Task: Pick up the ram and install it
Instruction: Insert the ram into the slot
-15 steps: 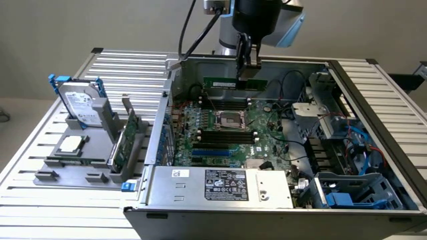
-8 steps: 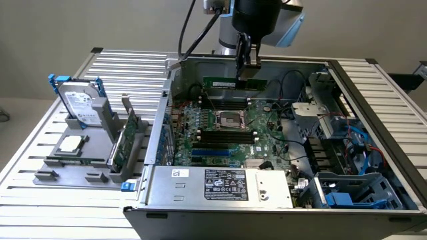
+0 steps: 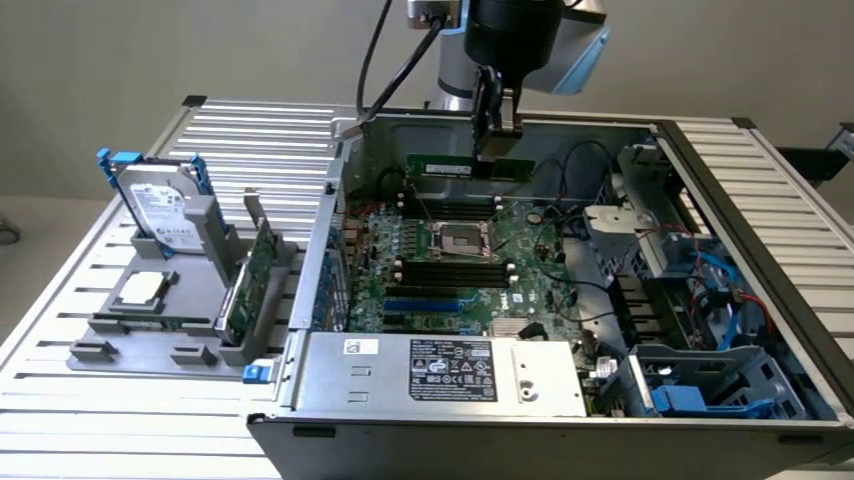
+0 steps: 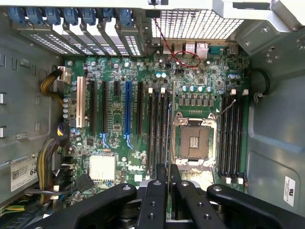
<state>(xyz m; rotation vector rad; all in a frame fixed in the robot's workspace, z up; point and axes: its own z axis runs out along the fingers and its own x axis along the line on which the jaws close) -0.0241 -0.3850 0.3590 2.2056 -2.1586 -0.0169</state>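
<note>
- The claw (image 3: 494, 146) is clamped on the ram (image 3: 447, 166), its two black fingers pinching the stick's top edge near the middle of its length.
- The ram is a long, narrow, flat green board, held on edge with its length level. A row of dark chips runs along its face, with a pale label near the middle.
- It hangs inside the open computer case (image 3: 747, 250), near the back wall. It is above the motherboard (image 3: 534, 250) and touches nothing but the claw.
- In the wrist view the fingers sit close together over the board. Long black memory slots (image 4: 157, 129) lie on one side of the square processor socket (image 4: 193, 143), and more lie on the other side.
- On the slatted table (image 3: 254, 140) beside the case, a grey holder (image 3: 147, 335) carries a silver hard drive with blue handles (image 3: 163, 210) and a lower green expansion card (image 3: 247, 285), both upright.
</note>
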